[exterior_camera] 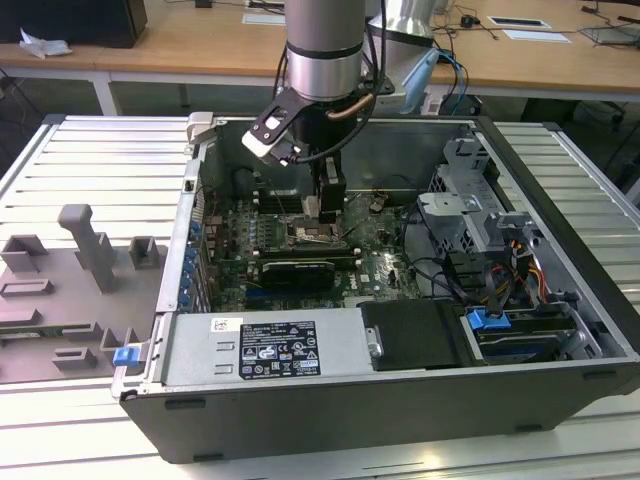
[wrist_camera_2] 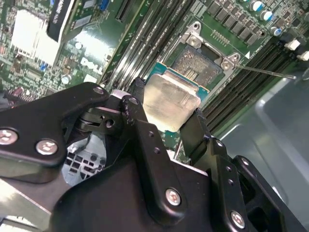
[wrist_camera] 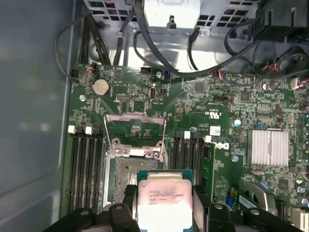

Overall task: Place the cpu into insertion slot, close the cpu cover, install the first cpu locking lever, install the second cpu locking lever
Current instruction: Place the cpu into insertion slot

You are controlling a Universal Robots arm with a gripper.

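My gripper (exterior_camera: 328, 205) hangs inside the open computer case, just above the motherboard. It is shut on the cpu (wrist_camera: 164, 199), a flat square chip with a pale metal top, pinched by two opposite edges between black fingers (wrist_camera_2: 140, 123). In the second wrist view the cpu (wrist_camera_2: 171, 99) sits a little above and to one side of the insertion slot (wrist_camera_2: 198, 65), partly overlapping it. The slot (wrist_camera: 123, 179) lies bare. The cpu cover (wrist_camera: 135, 126), a thin metal frame, is swung open beside it. A thin locking lever (wrist_camera_2: 268, 72) sticks out from the socket.
Memory slots (wrist_camera: 87, 169) flank the socket on both sides. A silver heatsink (wrist_camera: 268, 147) and loose black cables (wrist_camera: 159, 58) lie nearby. The case wall (wrist_camera: 34, 106) rises close on one side. A grey power supply box (exterior_camera: 265, 350) fills the case's near edge.
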